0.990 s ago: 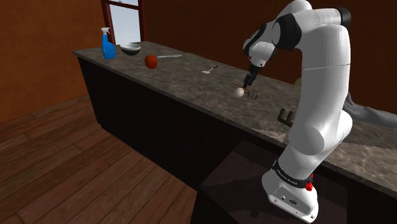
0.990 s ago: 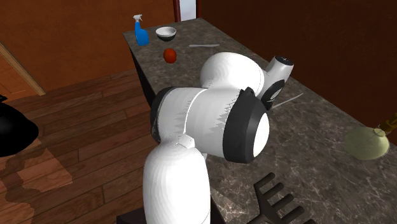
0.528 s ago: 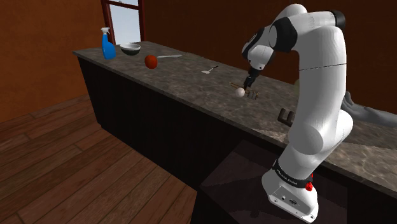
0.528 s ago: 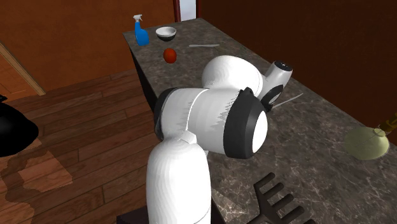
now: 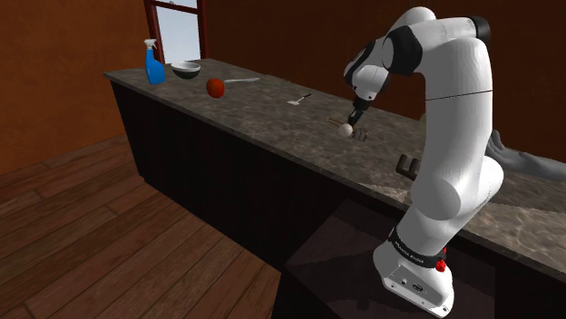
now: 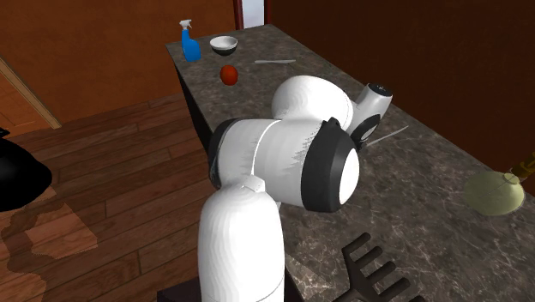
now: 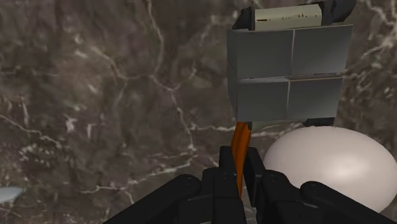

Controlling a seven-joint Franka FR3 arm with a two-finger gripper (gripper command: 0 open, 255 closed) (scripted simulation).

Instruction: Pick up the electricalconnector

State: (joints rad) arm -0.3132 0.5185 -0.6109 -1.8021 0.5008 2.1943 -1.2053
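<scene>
Desk [image 5: 272, 113]: dark marbled stone, running from the shoulder view's far left to its near right, above a wooden floor [image 5: 91, 236].
Gripper [image 7: 237, 164]: its 2 fingers nearly meet, pinching a thin orange strip [image 7: 240, 141] that comes out of the electrical connector [image 7: 289, 76].
Connector's place: mid-desk, just beside a white egg [image 7: 331, 164].
Long axis: straight away from the gripper, with the strip end nearest the fingers and a cream cylinder [image 7: 289, 16] at the farthest end.
Wrist view adds: the connector's grey face is split into 4 squares.
Shoulder view adds: the gripper points down at the desk; a blue spray bottle [image 5: 154, 63], a bowl [image 5: 187, 70] and a red fruit [image 5: 215, 87] stand far left.
Second exterior view adds: the white arm [image 6: 283, 163] looms in the foreground; a black pronged tool [image 6: 373, 274] lies near and an olive round thing [image 6: 495, 193] sits at the right.
</scene>
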